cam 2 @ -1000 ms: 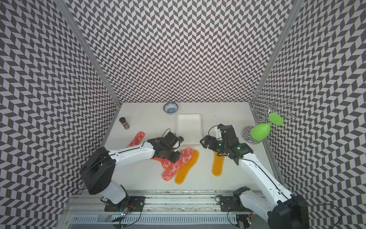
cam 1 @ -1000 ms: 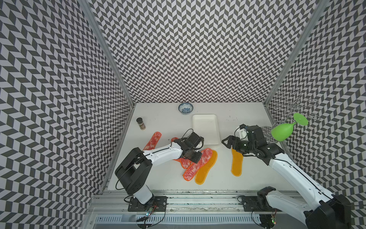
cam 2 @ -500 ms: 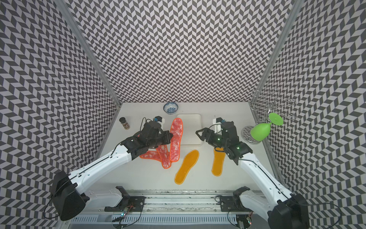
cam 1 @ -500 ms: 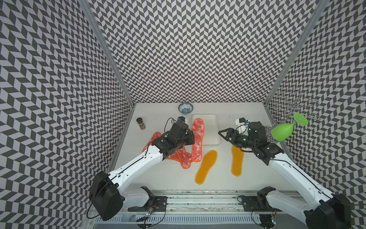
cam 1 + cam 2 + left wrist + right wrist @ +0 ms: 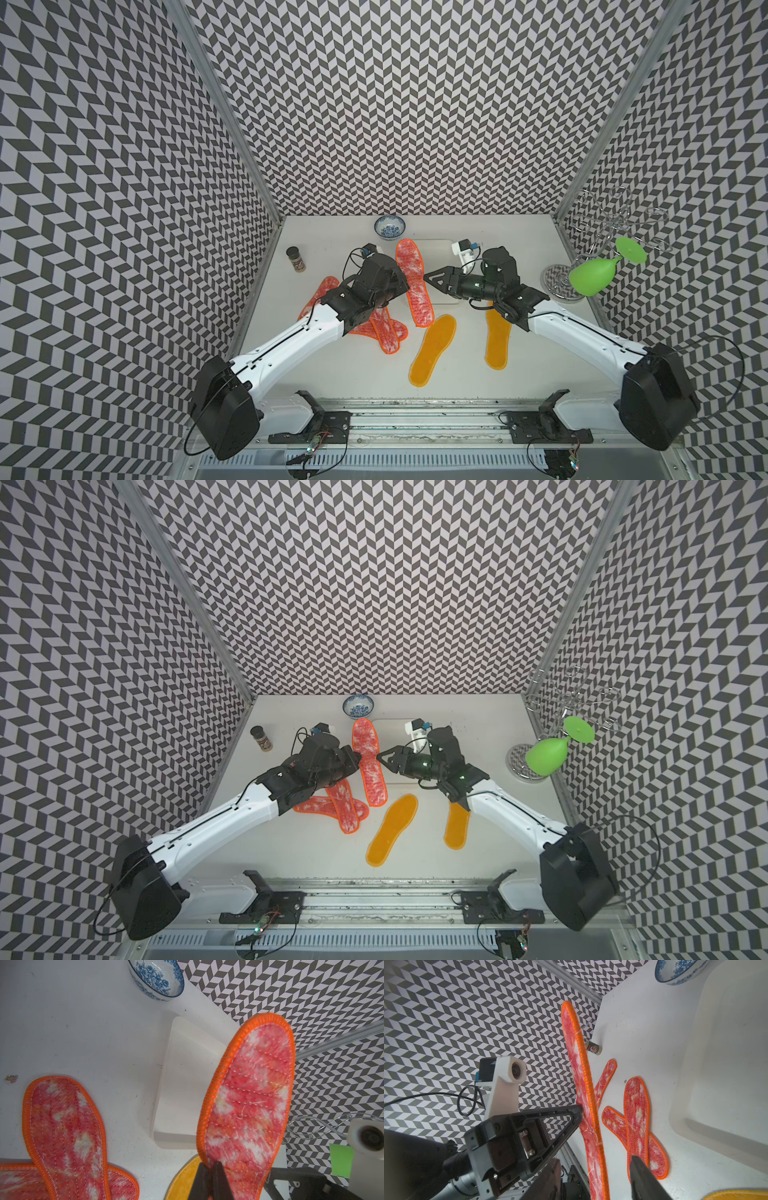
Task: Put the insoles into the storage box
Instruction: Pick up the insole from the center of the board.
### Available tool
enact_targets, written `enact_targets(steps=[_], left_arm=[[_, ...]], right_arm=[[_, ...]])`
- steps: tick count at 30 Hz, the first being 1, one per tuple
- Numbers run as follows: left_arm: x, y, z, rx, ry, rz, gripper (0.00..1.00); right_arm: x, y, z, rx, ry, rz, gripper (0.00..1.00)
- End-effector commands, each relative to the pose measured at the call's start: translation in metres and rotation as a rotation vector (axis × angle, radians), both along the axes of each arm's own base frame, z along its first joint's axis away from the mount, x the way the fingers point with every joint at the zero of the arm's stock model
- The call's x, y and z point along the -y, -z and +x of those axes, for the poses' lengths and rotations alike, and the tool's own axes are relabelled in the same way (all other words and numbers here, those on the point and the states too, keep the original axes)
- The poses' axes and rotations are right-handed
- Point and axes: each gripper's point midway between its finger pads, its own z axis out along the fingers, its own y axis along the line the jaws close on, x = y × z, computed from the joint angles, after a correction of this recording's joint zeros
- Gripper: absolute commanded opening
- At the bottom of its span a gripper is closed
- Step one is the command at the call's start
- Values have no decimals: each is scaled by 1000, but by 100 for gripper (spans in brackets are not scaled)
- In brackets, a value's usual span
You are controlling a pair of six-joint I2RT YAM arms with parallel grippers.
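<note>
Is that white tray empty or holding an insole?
Empty where visible: the storage box shows bare white floor in both wrist views; the lifted insole hangs midair.

I count four mottled red-and-white insoles (image 5: pixel 413 282) and two plain yellow-orange insoles (image 5: pixel 432 353). There is one white storage box (image 5: pixel 436 253), one blue-and-white bowl (image 5: pixel 389 227), one small spice jar (image 5: pixel 296 258), one green plastic glass (image 5: pixel 592 276) and one wire rack (image 5: pixel 615 220).

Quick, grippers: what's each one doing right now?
Left gripper: shut, holding the mottled red insole in the air.
Right gripper: open, jaws either side of that insole, not touching it.
</note>
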Motion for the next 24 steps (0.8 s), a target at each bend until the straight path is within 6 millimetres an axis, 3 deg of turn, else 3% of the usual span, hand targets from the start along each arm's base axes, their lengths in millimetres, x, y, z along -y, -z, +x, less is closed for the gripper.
enact_targets(steps=[1,8,14,22,24], left_arm=[[5,-19,7,61,8,2,0],[9,-23,7,83,49,34,0],[11,-26,6,100,81,55,0],[3,-42,9,152,139,50,39],[-2,-48,11,173,156,42,44]], right_arm=[[-14,-24,3,81,-49,58,44],[-24,-15,11,75,-69,52,13],[-24,-8,13,64,-69,52,0],[-6,1,37,53,-63,75,0],[-3,4,45,49,-71,78,0]])
